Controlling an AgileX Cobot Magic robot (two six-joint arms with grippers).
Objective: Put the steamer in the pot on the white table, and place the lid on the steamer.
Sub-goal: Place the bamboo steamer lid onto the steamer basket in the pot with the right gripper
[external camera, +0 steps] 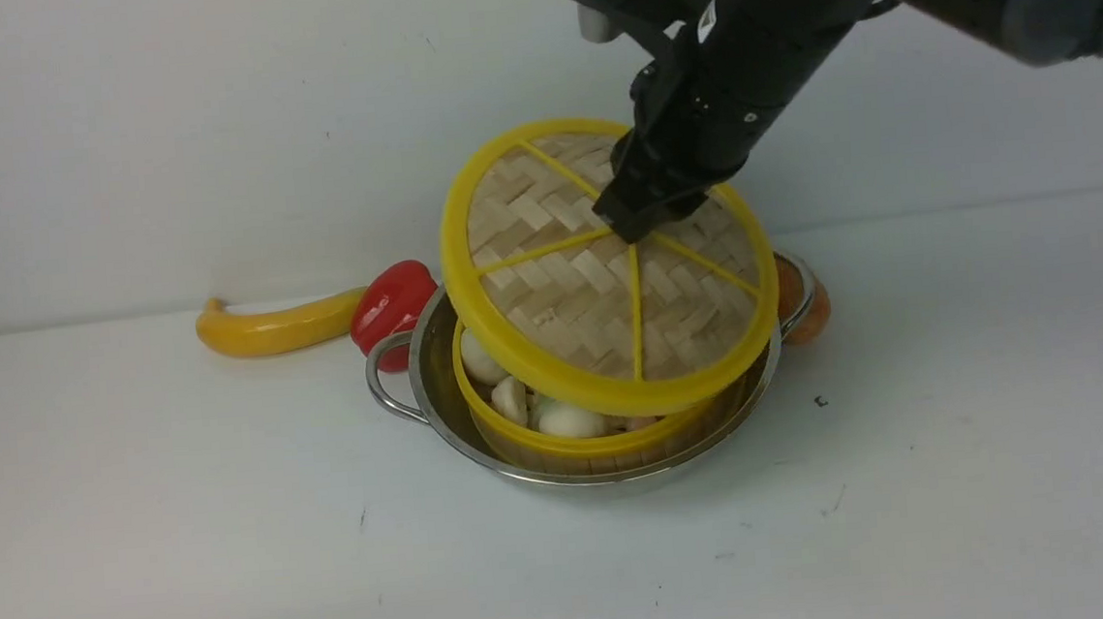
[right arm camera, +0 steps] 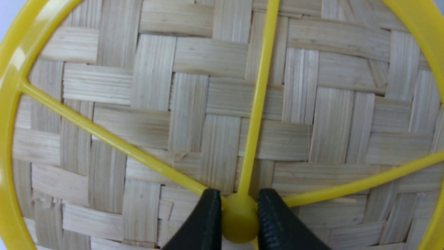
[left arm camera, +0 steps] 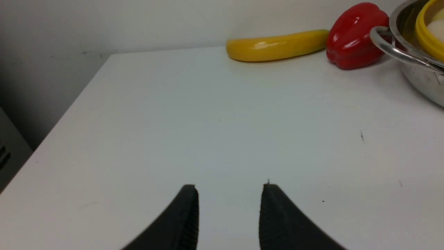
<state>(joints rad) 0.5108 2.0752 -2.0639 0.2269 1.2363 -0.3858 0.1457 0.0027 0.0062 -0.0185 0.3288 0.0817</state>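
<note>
Right claw (external camera: pixel 647 220) clamped on knob (right arm camera: pixel 239 222); lid (external camera: pixel 598 287) tilts above steamer (external camera: pixel 561 442), 6 o'clock rim lowest, 12 o'clock highest. Left claw (left arm camera: pixel 230 187) apart, empty.

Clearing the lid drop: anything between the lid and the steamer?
Nothing visible. The right tool holds the lid by its knob, tilted over the steamer in the pot. The buns appear to sit below the steamer's rim on the near side. The lid hides the far side.
</note>
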